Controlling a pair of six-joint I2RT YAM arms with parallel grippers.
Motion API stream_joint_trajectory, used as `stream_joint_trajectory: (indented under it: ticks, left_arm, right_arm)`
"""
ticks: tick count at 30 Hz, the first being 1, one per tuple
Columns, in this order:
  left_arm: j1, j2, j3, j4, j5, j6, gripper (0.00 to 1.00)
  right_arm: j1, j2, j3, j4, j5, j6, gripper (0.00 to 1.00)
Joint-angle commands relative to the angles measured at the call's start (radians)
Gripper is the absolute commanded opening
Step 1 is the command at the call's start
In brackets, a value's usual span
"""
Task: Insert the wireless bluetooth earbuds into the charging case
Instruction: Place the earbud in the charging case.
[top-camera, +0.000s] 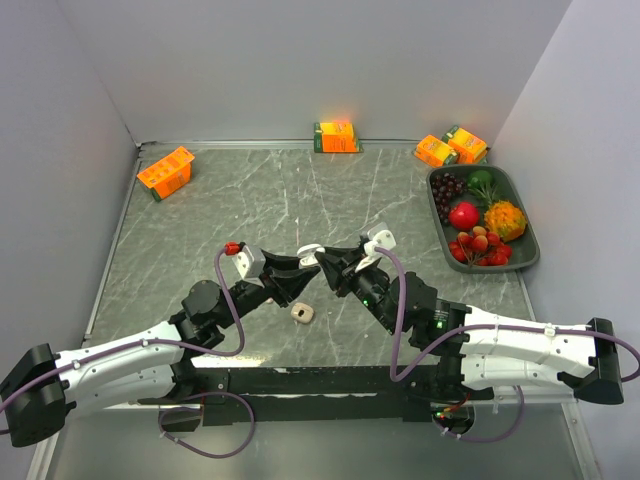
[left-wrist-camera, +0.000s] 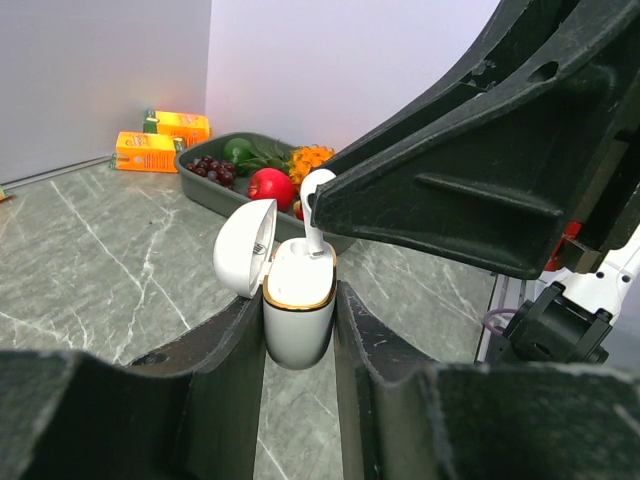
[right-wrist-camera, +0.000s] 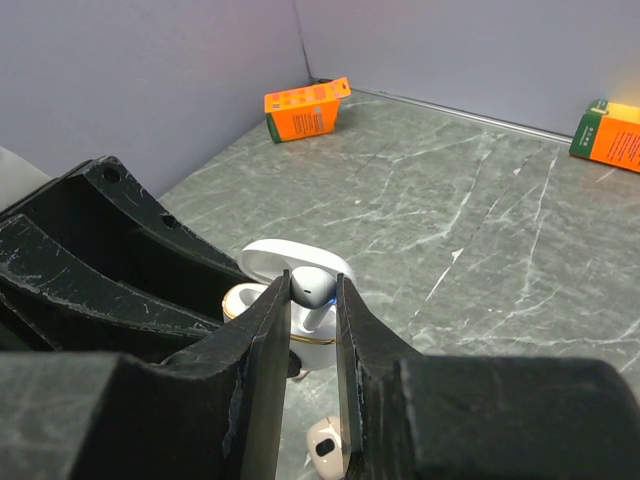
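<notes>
The charging case (left-wrist-camera: 298, 318) is white with a gold rim and stands upright with its lid (left-wrist-camera: 244, 246) hinged open. My left gripper (left-wrist-camera: 298, 300) is shut on its body, above the table. One white earbud (right-wrist-camera: 312, 288) is pinched between the fingers of my right gripper (right-wrist-camera: 312, 290), which is shut on it. The earbud's stem (left-wrist-camera: 314, 238) points down into the case's opening. In the top view the two grippers meet at mid-table, left gripper (top-camera: 303, 260) and right gripper (top-camera: 324, 260), with the case (top-camera: 310, 251) between them.
A small beige rounded piece (top-camera: 302, 313) lies on the table just below the grippers, also seen in the right wrist view as the beige piece (right-wrist-camera: 328, 452). A dark fruit tray (top-camera: 531, 252) sits at the right. Orange boxes (top-camera: 165, 172), (top-camera: 337, 136), (top-camera: 450, 148) line the far edge.
</notes>
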Motion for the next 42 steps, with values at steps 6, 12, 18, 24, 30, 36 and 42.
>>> stream_joint_trajectory:
  ticks: [6, 12, 18, 24, 30, 36, 42]
  left_arm:
    - [0.002, -0.004, 0.034, 0.056, -0.007, -0.010, 0.01]
    - [0.003, -0.006, 0.032, 0.053, -0.008, -0.013, 0.01]
    - [0.003, -0.001, 0.034, 0.058, -0.007, -0.015, 0.01]
    - [0.003, 0.002, 0.032, 0.061, -0.007, -0.010, 0.01]
    - [0.003, 0.005, 0.031, 0.064, -0.007, -0.010, 0.01]
    - [0.003, 0.007, 0.026, 0.069, -0.007, -0.009, 0.01]
    - [0.002, 0.005, 0.021, 0.075, -0.007, -0.003, 0.01]
  right_arm:
    - [0.010, 0.000, -0.015, -0.001, 0.010, -0.004, 0.00]
    - [0.010, 0.005, -0.023, 0.014, 0.037, -0.057, 0.00]
    - [0.014, 0.011, -0.033, 0.028, 0.065, -0.087, 0.00]
    - [0.020, 0.011, -0.038, 0.042, 0.073, -0.134, 0.00]
    - [0.025, 0.005, -0.023, -0.001, 0.021, -0.122, 0.00]
    - [0.034, 0.006, 0.003, -0.046, 0.016, -0.101, 0.19]
    - [0.037, 0.000, 0.026, -0.059, 0.019, -0.097, 0.33]
